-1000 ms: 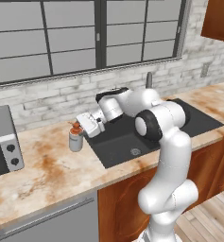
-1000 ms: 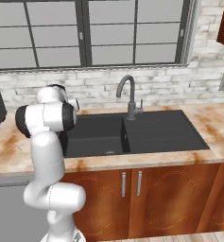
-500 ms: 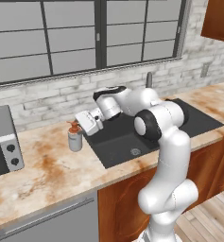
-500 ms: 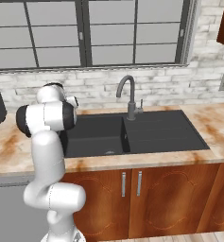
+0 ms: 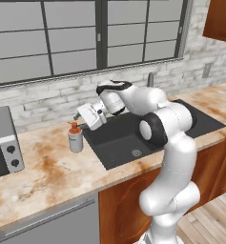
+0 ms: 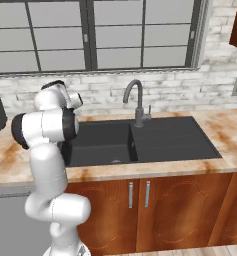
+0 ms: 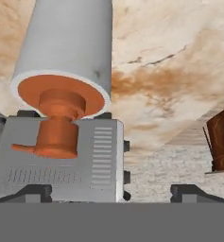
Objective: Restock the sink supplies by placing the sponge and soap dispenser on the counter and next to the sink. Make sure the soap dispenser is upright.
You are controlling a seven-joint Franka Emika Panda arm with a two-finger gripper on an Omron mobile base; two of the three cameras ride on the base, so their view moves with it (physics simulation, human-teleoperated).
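soap dispenser (image 5: 76, 138) upright on the desk (image 5: 47, 171), just left of the sink (image 5: 133, 138). tool (image 5: 88, 116) released, jaws wide, just beside its pump top. probably light, rigid, smooth and tippy; best gripped mid-body.

Glossy white rounded arm links (image 5: 169, 143), dark grey joint caps; behind gripper (image 5: 84, 116), boxy white hand, dark fingertips.
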